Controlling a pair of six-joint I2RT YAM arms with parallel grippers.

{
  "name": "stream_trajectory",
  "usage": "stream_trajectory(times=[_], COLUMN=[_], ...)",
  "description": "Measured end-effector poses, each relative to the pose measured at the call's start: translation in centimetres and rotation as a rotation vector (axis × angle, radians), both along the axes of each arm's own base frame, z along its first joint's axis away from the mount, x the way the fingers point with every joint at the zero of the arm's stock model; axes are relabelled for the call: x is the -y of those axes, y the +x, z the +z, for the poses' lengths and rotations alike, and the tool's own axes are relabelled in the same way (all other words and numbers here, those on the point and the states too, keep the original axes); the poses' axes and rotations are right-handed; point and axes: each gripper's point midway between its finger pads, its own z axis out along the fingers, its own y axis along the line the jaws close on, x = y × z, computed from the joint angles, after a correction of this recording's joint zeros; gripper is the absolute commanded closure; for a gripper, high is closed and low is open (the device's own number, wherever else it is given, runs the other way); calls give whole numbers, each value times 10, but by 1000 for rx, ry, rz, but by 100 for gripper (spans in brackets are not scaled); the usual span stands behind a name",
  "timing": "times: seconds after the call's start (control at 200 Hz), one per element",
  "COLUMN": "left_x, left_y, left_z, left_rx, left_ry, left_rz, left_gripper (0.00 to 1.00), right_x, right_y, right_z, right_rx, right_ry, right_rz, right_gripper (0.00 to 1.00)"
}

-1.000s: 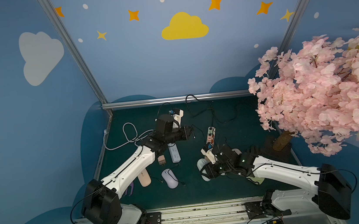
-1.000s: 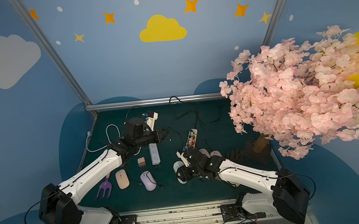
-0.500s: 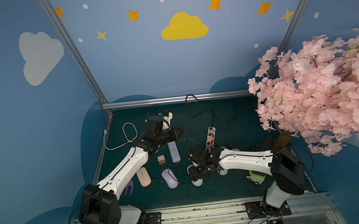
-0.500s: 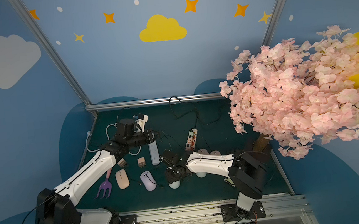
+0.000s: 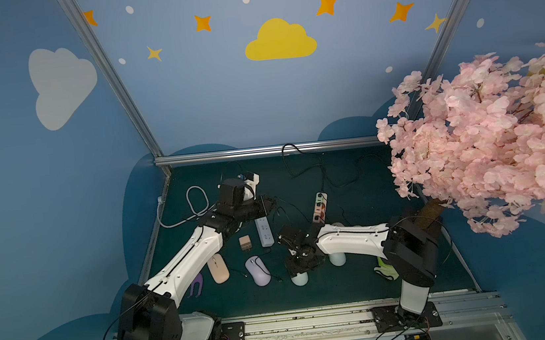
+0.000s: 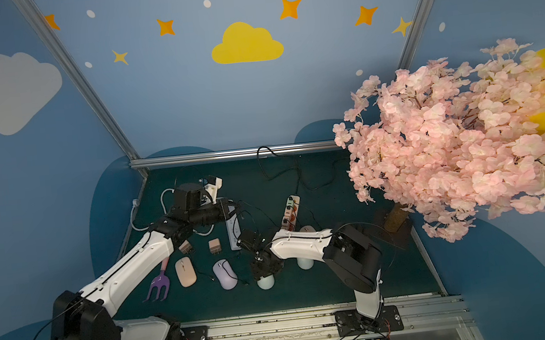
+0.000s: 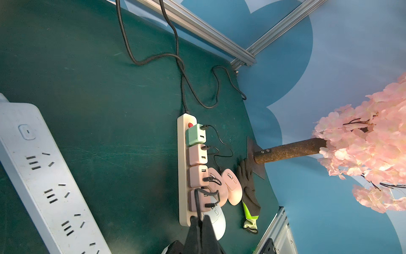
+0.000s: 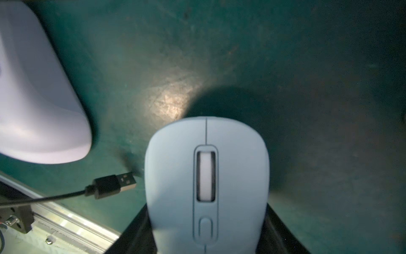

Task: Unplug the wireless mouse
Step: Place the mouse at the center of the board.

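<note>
The light blue mouse (image 8: 206, 176) sits between the fingers (image 8: 279, 233) of the right gripper (image 8: 206, 233), which clasp its 2 sides toward the rear. Its scroll wheel end points away from the wrist. In both top views this mouse is low over the green surface (image 5: 355, 286), near the front edge.

The left gripper (image 7: 201, 222) hovers farther back. Its fingers are pressed together, and a thin black cable (image 7: 197, 206) comes out from between the tips. The cable loops to the nearest pink charger (image 7: 191, 205) on the beige power strip (image 7: 182, 176). That strip carries 4 chargers, 1 green and 3 pink.

Just beside the held mouse lie a loose USB plug (image 8: 123, 180) and a lilac mouse (image 8: 33, 99), with the aluminium front rail (image 8: 66, 226) close behind them. Ahead of the mouse the wrist view shows bare, scuffed green surface. In a top view another pale mouse lies between it and the glove (image 5: 386, 269) on the right arm's side.

A white power strip (image 5: 264, 232), a small charger block (image 5: 245, 242), a pink mouse (image 5: 218, 269) and a purple fork (image 5: 196, 285) crowd the left arm's side. Blue walls with clouds and stars enclose the surface, and a pink blossom tree (image 5: 487, 155) overhangs its right corner.
</note>
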Motion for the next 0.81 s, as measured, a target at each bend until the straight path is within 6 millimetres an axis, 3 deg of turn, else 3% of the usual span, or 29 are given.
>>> stream_trajectory(times=[0.095, 0.24, 0.481, 0.521, 0.586, 0.806], left_x=[0, 0, 0, 0, 0, 3], left_y=[-1, -1, -1, -2, -2, -7], left_z=[-2, -4, -4, -4, -4, -8], left_rx=[-5, -10, -11, -10, -8, -11], left_ry=[-3, -4, -6, -4, -1, 18], left_rz=[-2, -1, -3, -4, -6, -27], left_gripper=[96, 96, 96, 96, 96, 96], right_x=[0, 0, -1, 0, 4, 11], right_y=[0, 0, 2, 3, 5, 24], right_z=[-1, -1, 4, 9, 23, 79], right_rx=[-9, -14, 9, 29, 75, 255], right_ry=[-1, 5, 23, 39, 71, 161], right_rz=[-4, -3, 5, 9, 23, 18], right_gripper=[32, 22, 20, 18, 2, 2])
